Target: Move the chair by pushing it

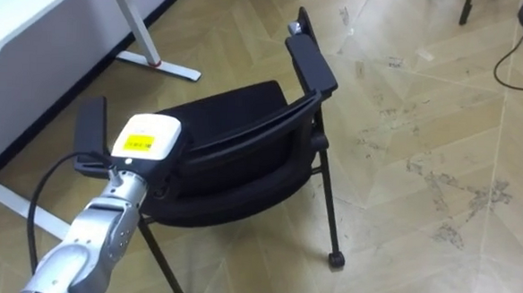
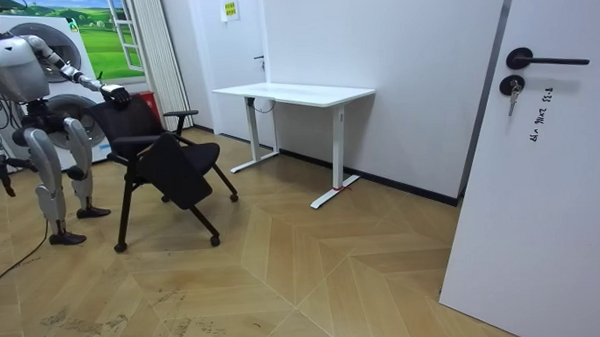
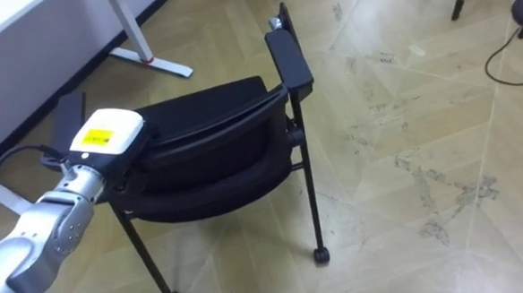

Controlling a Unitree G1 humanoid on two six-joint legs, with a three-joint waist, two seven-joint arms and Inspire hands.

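The left hand [image 1: 145, 140] sits on the top rim of the chair [image 1: 243, 159], at the backrest's 9 o'clock end, high up for pushing leverage. Its fingers are hidden past the rim, so I cannot tell their grip. The chair stands on the floor [image 1: 425, 110], with the white desk [image 1: 27, 9] at 11 o'clock, probably its destination.

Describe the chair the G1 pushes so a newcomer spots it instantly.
Find the white desk against the wall; a black chair stands on the wood floor near it. Unlike the desk, it has armrests and castered legs, and the robot's left hand rests on its backrest.
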